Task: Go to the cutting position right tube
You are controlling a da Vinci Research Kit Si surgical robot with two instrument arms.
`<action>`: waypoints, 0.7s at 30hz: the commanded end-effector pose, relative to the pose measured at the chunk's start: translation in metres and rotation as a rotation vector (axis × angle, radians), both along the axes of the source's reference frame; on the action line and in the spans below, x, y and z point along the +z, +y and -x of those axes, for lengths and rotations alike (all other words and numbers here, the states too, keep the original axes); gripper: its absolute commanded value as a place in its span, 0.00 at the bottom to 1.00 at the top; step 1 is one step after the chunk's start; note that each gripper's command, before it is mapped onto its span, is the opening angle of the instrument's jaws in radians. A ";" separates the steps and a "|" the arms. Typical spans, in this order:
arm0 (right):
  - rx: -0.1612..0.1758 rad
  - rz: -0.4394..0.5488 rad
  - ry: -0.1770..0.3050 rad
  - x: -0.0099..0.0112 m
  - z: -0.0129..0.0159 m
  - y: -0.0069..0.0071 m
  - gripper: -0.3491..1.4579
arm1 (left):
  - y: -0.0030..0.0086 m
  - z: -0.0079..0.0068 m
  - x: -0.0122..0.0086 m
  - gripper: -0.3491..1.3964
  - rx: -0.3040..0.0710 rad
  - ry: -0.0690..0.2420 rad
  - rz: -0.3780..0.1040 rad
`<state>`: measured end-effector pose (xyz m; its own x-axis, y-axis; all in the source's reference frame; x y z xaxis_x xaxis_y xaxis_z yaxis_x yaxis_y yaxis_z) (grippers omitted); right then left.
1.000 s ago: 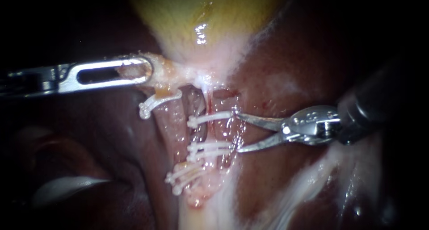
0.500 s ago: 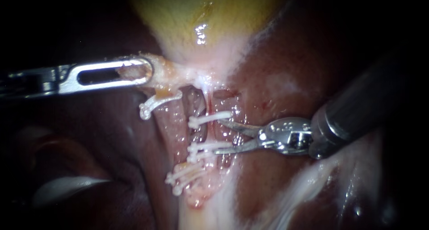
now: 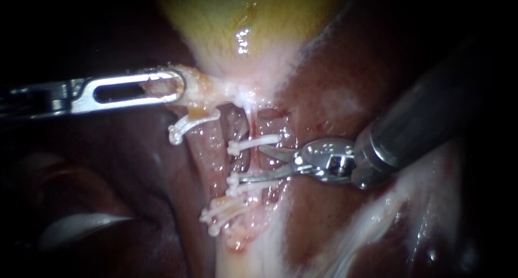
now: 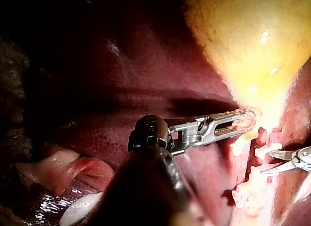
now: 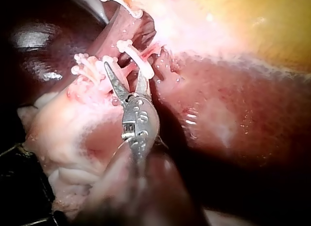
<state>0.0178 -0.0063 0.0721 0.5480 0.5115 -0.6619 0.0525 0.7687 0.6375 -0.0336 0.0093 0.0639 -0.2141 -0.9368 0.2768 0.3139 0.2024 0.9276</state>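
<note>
Right instrument (image 3: 252, 163), entering from the frame's right, holds its blades apart, straddling the right tube (image 3: 271, 129) at centre frame. They sit in the gap between the upper clip (image 3: 251, 143) and the paired clips (image 3: 256, 182) below it. Left instrument (image 3: 174, 87), at upper left, is clamped on the gallbladder (image 3: 226, 13) at its neck. To finish well, I judge the blades should sit square across the tube with the tips just past its far edge. The lower blade, now close to the paired clips, should stay clear of them and of the left tube (image 3: 208, 143).
</note>
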 end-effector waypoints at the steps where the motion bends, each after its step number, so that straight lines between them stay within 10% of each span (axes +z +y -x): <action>1: 0.003 -0.006 0.007 0.0000 -0.0002 0.0000 0.98 | 0.0000 0.0000 0.0000 0.00 0.000 0.000 0.000; 21: -0.012 -0.097 0.132 0.0008 -0.0014 0.0008 0.97 | 0.0000 0.0000 0.0000 0.00 0.000 0.000 0.000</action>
